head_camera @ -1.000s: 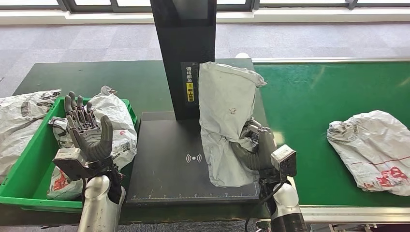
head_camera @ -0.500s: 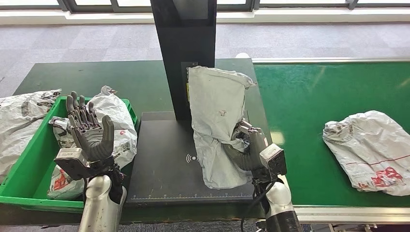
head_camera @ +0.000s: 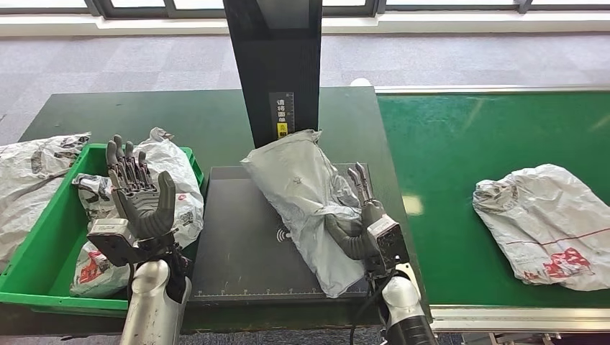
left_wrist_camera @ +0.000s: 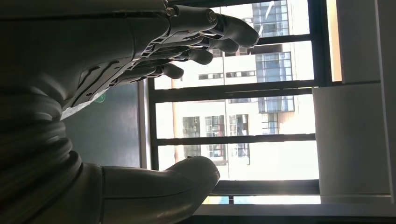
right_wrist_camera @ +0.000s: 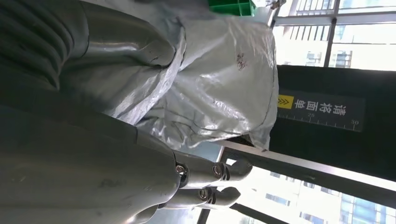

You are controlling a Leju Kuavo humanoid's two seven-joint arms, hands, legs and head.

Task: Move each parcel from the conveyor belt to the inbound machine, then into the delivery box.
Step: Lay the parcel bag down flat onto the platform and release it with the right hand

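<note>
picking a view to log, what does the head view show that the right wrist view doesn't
Head view alone: the conveyor belt with a waiting parcel, the left hand raised with fingers spread and holding nothing, the scan plate, and the parcels in the green box.

Right wrist view alone: a close look at the grey parcel's creased film and the ruler marks under the yellow label.

Both: the right hand on the grey parcel, the black post, and a bit of the green box.

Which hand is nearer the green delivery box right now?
Left. The left hand is raised, open, over the near right corner of the green delivery box. The right hand is across the scanner platform, thumb against the grey parcel.
</note>
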